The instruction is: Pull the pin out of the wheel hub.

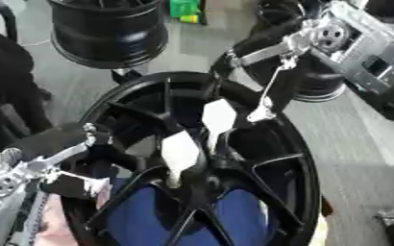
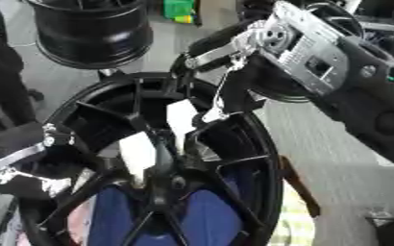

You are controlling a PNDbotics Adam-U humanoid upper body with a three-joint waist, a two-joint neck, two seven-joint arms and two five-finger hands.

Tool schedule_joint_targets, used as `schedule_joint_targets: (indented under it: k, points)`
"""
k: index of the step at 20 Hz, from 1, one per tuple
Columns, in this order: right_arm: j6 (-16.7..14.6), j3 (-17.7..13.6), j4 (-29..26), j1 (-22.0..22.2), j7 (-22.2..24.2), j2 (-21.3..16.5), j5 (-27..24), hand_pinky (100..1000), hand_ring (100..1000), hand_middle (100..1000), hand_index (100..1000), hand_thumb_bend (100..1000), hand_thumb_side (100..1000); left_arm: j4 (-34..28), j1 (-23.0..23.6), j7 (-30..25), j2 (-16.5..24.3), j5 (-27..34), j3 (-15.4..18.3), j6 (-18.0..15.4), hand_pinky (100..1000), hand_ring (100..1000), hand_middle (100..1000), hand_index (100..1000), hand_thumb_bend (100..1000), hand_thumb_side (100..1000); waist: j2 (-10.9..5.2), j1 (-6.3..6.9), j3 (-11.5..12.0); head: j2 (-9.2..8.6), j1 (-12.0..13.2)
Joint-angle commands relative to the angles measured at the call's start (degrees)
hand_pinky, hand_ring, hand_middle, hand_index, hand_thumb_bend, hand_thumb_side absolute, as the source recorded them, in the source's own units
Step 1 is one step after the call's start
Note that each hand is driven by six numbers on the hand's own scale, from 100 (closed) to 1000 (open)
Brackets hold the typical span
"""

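Hub [image 1: 202, 178] of the black wheel fills my left eye view; my left robot hand [image 1: 66, 144] curls round its left rim. In the right eye view my right robot hand [image 2: 213, 57] grips the top rim, fingers curled. Which part is the pin, I cannot tell.

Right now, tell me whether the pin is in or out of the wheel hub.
Cannot tell. Two white pieces show at the wheel hub, but whether either is the pin I can't make out. The right hand is at the rim.
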Motion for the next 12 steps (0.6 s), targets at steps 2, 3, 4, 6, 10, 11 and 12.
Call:
schedule_joint_targets:
  k: [2,3,4,6,10,11,12]
  points:
    - [1.4,-0.5,-1.0,-1.6,-0.1,-1.3,-1.2,896,896,847,923,299,397,0.4,-0.2,-0.4,0.9,-0.4,-0.3,0.0,731,704,595,737,256,206,-1.0,0.18,0.0,0.58,0.2]
    - [2.0,-0.7,-0.9,-1.6,-0.1,-1.2,-1.1,894,894,845,922,291,411,0.4,-0.2,-0.4,0.9,-0.3,-0.3,0.0,731,704,595,737,255,206,-1.01,0.16,0.0,0.58,0.2]
    - [2.7,-0.9,-0.7,-1.7,-0.1,-1.1,-1.0,892,893,843,922,290,412,0.4,-0.2,-0.4,0.8,-0.3,-0.3,0.0,731,704,595,737,255,207,-1.01,0.15,0.0,0.55,0.1]
    - [4.0,-1.2,-0.5,-1.7,-0.1,-1.0,-0.7,888,889,838,918,289,419,0.5,-0.2,-0.5,0.8,-0.3,-0.3,0.0,731,704,595,737,255,205,-0.99,0.13,0.1,0.52,0.1]
    - [5.8,-1.7,0.2,-1.6,-0.1,-0.8,1.1,888,888,836,917,307,414,0.4,-0.3,-0.4,0.7,-0.3,-0.3,0.0,731,704,594,737,252,207,-0.96,0.11,0.1,0.37,0.1]
    - [5.9,-1.8,0.4,-1.6,-0.1,-0.7,1.5,889,888,836,917,310,413,0.3,-0.3,-0.4,0.6,-0.3,-0.3,0.0,731,704,595,737,253,208,-0.94,0.1,0.2,0.32,0.1]
    - [5.9,-1.9,0.7,-1.5,-0.1,-0.7,1.9,889,888,836,917,310,413,0.3,-0.3,-0.4,0.6,-0.3,-0.3,0.0,731,704,595,737,254,208,-0.92,0.09,0.2,0.29,0.1]
